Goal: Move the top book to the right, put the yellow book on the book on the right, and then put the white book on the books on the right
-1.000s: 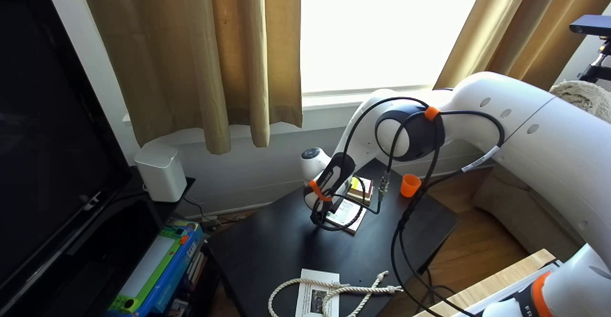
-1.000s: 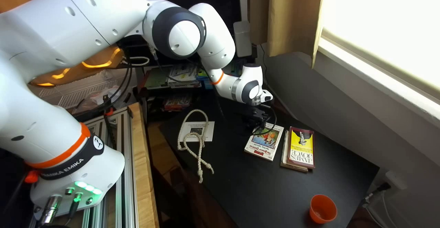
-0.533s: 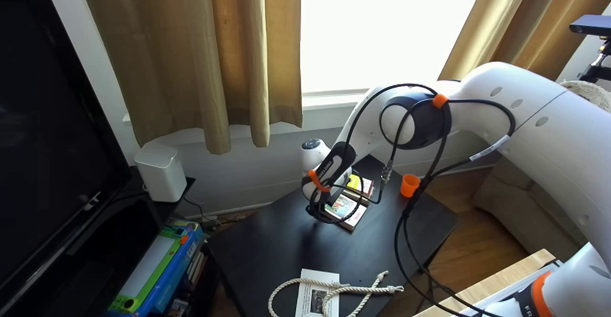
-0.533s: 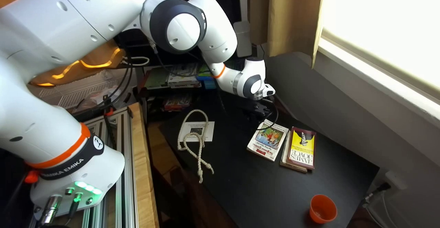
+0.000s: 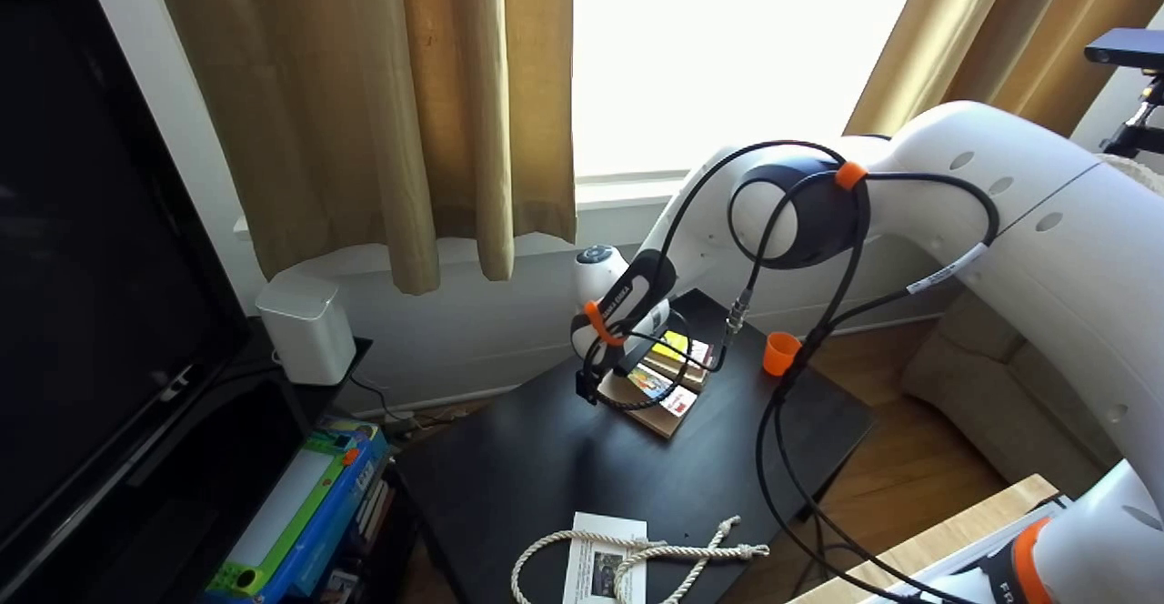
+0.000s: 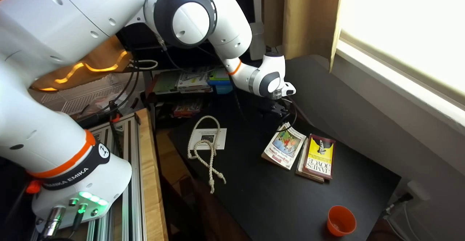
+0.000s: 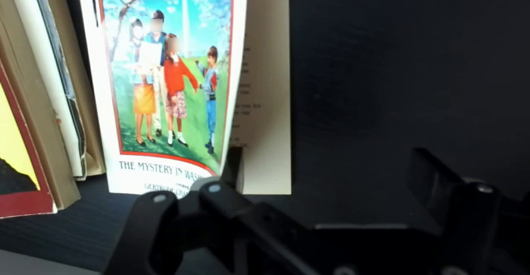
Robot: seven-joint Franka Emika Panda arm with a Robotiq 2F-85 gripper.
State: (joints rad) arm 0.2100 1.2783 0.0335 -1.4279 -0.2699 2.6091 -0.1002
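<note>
The white book (image 7: 178,80), with a picture cover, lies on the dark table. Its cover is bent up along one edge, baring a tan page (image 7: 269,101) beneath. My gripper (image 7: 328,153) is open at the book's near end. One finger (image 7: 234,162) stands against the bent-up cover edge, over the bared page. The opposite finger (image 7: 428,183) hangs over dark table, and nothing is between them. In an exterior view the yellow book (image 6: 319,154) rests on top of a stack beside the white one. Which book is the task's "top book" I cannot tell.
On the table are an orange cup (image 6: 341,220) and a white rope (image 6: 212,161) lying across a printed sheet (image 6: 220,139). The grey wall (image 6: 385,128) and window sill run along one side. A cable (image 5: 688,372) loops round the wrist near the books.
The arm has lifted and the gripper has come up off the white book. That book's cover has peeled up, showing the page. The white and yellow books shifted slightly toward the wall.
</note>
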